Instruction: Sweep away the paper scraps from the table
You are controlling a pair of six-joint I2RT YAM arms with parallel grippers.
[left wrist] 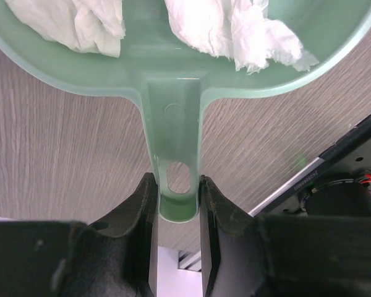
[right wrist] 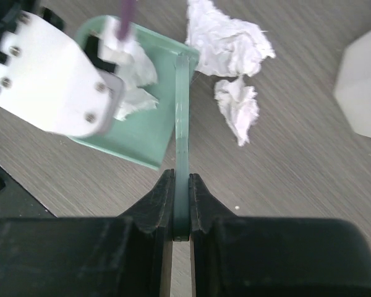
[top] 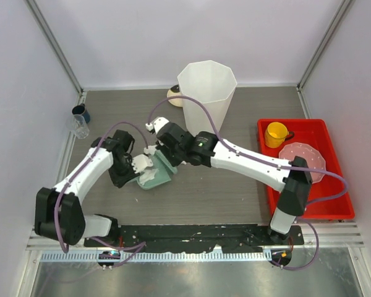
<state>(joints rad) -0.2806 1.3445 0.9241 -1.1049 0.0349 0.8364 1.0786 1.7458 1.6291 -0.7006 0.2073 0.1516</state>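
Observation:
A light green dustpan (top: 156, 177) lies on the table (top: 235, 192), and my left gripper (left wrist: 176, 185) is shut on the end of its handle (left wrist: 176, 136). White paper scraps (left wrist: 229, 28) sit inside the pan. My right gripper (right wrist: 181, 182) is shut on a thin darker green sweeper (right wrist: 182, 124), seen edge-on, whose far end meets the pan's open edge. Two more paper scraps (right wrist: 226, 40) (right wrist: 238, 108) lie on the table just right of the sweeper. From above, both grippers (top: 136, 166) (top: 164, 151) crowd around the pan, with one scrap (top: 149, 150) between them.
A tall white faceted bin (top: 207, 93) stands behind the pan, with a small round object (top: 173, 94) at its left foot. A red tray (top: 315, 133) at the right holds a yellow cup (top: 276, 133) and a pink plate (top: 303, 158). A blue cup (top: 80, 112) and clear glass (top: 80, 127) stand far left.

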